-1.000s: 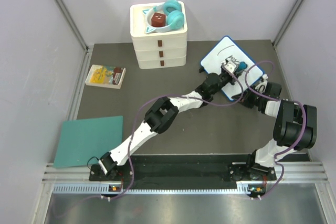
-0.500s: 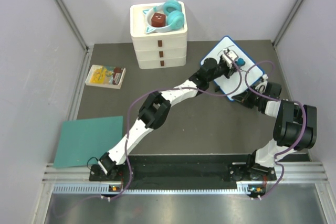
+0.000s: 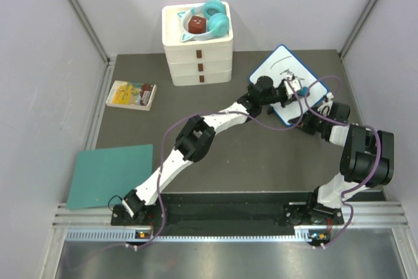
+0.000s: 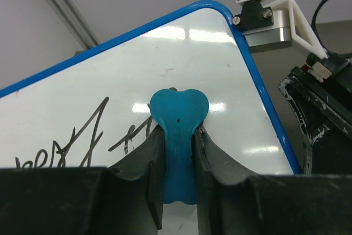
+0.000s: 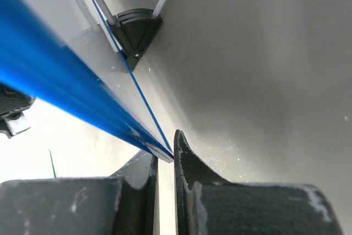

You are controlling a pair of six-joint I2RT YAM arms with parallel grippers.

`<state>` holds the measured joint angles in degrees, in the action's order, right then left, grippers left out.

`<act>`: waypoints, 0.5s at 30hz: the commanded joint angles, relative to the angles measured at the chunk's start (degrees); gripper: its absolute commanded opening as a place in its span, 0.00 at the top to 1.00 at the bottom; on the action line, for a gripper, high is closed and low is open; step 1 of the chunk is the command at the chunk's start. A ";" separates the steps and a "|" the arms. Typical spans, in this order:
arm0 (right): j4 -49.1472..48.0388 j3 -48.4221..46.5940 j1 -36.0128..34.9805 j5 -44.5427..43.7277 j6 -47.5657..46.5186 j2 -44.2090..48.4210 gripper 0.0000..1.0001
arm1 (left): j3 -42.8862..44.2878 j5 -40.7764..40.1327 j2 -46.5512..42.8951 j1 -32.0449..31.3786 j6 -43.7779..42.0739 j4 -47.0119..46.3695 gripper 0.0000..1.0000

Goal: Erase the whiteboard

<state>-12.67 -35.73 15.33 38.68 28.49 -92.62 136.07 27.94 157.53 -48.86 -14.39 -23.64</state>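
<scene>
The whiteboard (image 3: 275,68) with its blue rim lies tilted at the back right of the table. In the left wrist view the whiteboard (image 4: 220,75) carries black handwriting (image 4: 82,138) at the lower left. My left gripper (image 3: 294,87) (image 4: 177,133) is shut on a blue eraser (image 4: 179,111), which presses on the board just right of the writing. The right gripper (image 3: 305,121) (image 5: 165,151) is shut on the board's blue rim (image 5: 55,81) at its near right edge. One black foot (image 5: 135,28) of the board shows beneath it.
A white drawer box (image 3: 197,57) stands at the back centre with teal headphones (image 3: 214,19) on top. A yellow booklet (image 3: 131,94) lies at the left, a teal sheet (image 3: 111,174) at the near left. Grey walls close in both sides. The right arm's wrist (image 4: 275,20) sits beside the board's corner.
The left gripper swept the eraser away toward the board's far end, then back toward its near right part. The right arm held still on the rim.
</scene>
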 commanded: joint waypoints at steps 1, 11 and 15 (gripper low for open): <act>10.64 1.89 -1.80 -0.44 -4.06 -1.69 1.00 | 1.04 2.30 0.14 -0.71 -9.33 2.02 1.00; 10.64 1.89 -1.80 -0.18 -4.06 -1.69 1.00 | 5.34 -1.48 3.04 -0.62 -10.49 0.35 0.99; 10.56 1.89 -1.80 0.00 -4.06 -1.69 1.00 | 3.50 -1.93 3.48 1.04 -4.96 -6.67 0.96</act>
<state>-12.67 -35.70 15.38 38.74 28.51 -92.64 139.02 27.22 159.46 -49.30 -23.46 -23.22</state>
